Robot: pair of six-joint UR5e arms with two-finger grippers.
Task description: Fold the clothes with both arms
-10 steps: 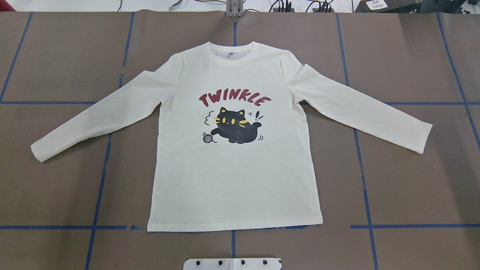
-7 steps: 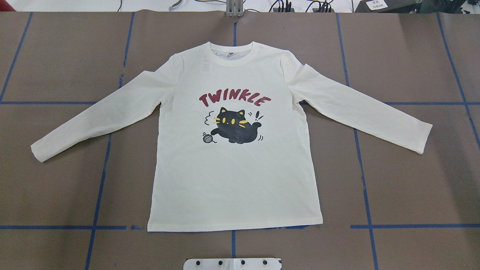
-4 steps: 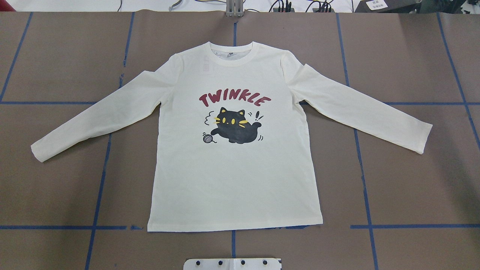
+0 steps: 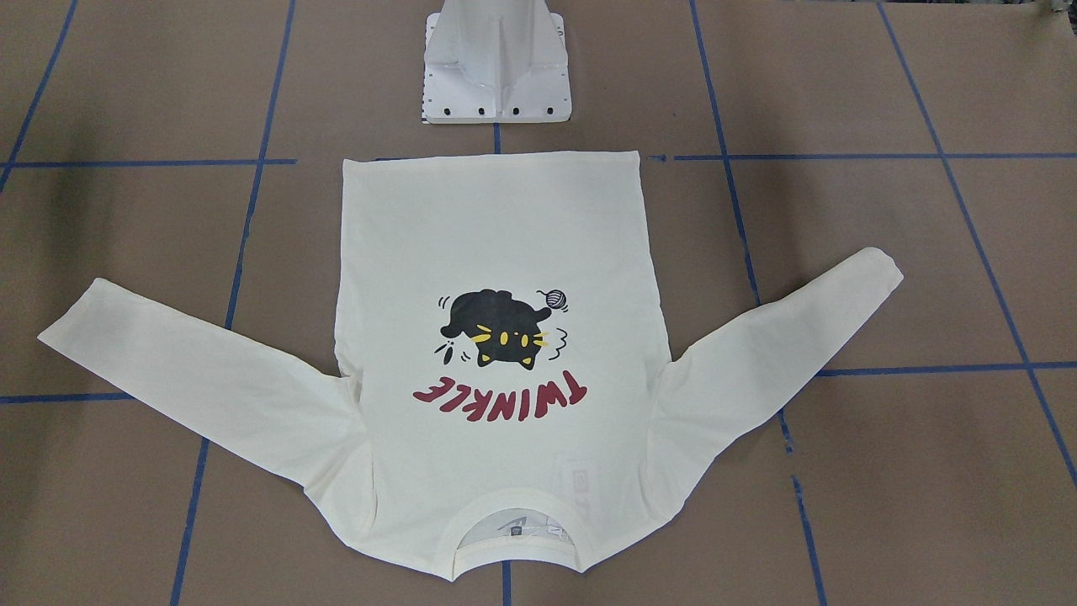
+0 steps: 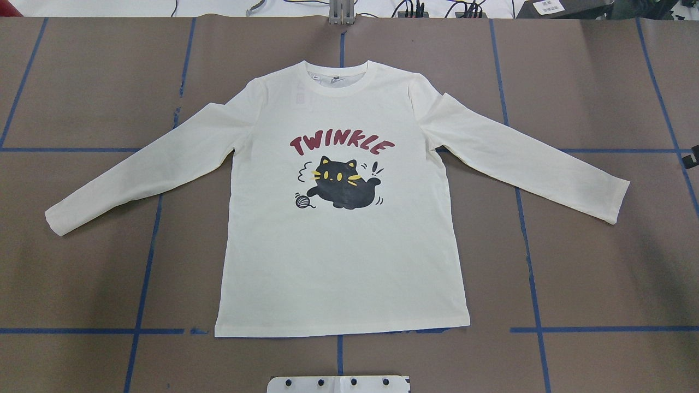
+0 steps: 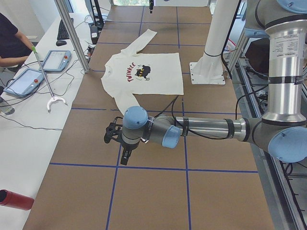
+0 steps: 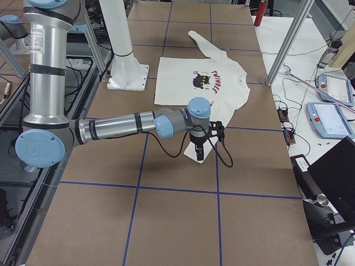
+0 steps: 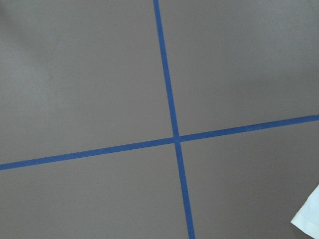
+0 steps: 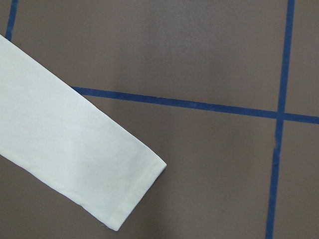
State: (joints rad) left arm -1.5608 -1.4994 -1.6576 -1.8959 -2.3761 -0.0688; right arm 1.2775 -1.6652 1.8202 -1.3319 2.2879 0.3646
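Shirt (image 5: 338, 262), cream-white and long-sleeved, lies flat and unfolded in the middle of the brown table (image 5: 600, 273), print side up. The black cat (image 5: 341, 188) and the red "TWINKLE" lettering (image 5: 341, 144) show. Its collar (image 5: 337, 82) is on the far side from the robot, and its hem lies near the white pedestal base (image 4: 496, 67). Both sleeves spread out and slant back toward the robot's side, crossing the blue tape lines (image 5: 144, 273) that grid the table.

The left arm (image 6: 206, 128) reaches out well above the table at the robot's left. The left gripper (image 6: 123, 158) points down, out past that sleeve's cuff; its wrist camera shows only a corner of the cloth (image 8: 309, 219). The right arm (image 7: 116, 126) is stretched out the same way on the other side. The right gripper (image 7: 199, 154) also points down, and the right cuff (image 9: 134, 184) lies in its wrist view. Neither gripper touches the shirt. I cannot tell how far either pair of jaws is open.

A person (image 6: 12, 43) sits at the white bench beside the table.
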